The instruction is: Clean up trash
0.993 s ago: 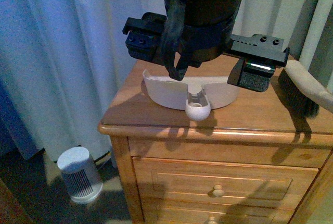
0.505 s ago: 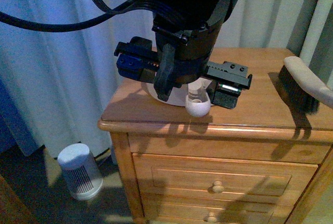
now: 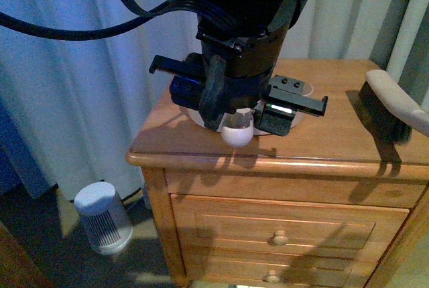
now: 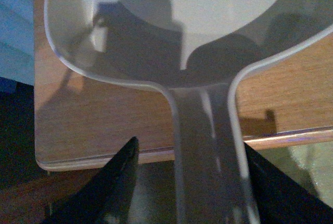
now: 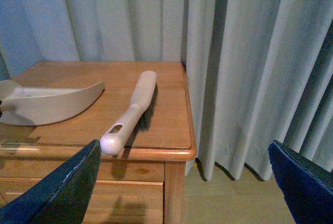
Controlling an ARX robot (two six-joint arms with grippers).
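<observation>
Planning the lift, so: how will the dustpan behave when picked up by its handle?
The dustpan looks like thin moulded plastic, so probably light and fairly stiff. Its smooth handle, between the jaws of the left claw, may slip or twist. The wide pan sits far from the grip, so it will likely droop forward.

The front view is dim, with a blue cast; the dark left claw (image 3: 234,104) throws heavy shadows onto the wooden top (image 3: 335,137) beneath it, so light comes from above; in the left wrist view its fingers (image 4: 112,187) are black and blurred, and their shadows lie on the pale dustpan (image 4: 218,15) ahead; the right wrist view is brighter but soft; the right claw (image 5: 179,182) is out of focus; the brush (image 5: 132,104) ahead casts a narrow shadow.
</observation>
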